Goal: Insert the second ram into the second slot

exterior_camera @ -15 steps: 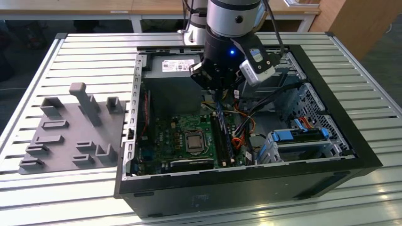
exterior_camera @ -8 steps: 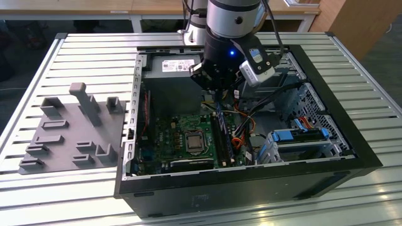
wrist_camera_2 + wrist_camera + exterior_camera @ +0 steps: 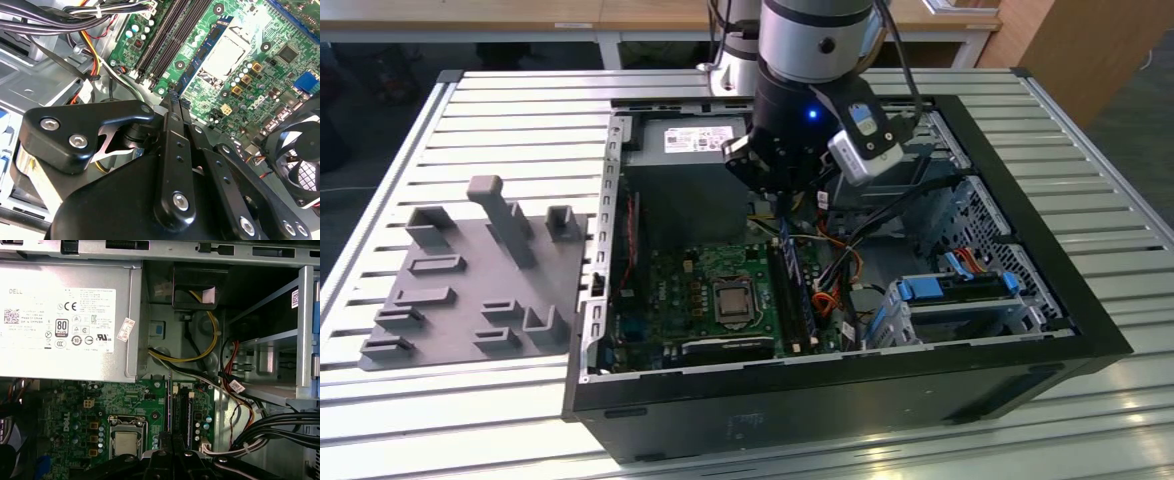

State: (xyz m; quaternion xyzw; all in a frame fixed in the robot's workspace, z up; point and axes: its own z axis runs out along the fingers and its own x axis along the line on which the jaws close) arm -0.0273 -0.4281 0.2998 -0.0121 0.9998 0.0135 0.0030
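— Fingers [image 3: 171, 125] are pinched together, the end of the ram between them. You're carrying the ram [image 3: 202, 55].
— Where is it, then?
— Standing in line with the black slots [image 3: 165, 35], which look bare. It's in your gripper, above the board. Your gripper [image 3: 174, 97] tip sits at the ram's PSU [image 3: 65, 320] end.
— So is it done?
— My read: placement not done, you're still holding the ram. It's not in the second slot yet.
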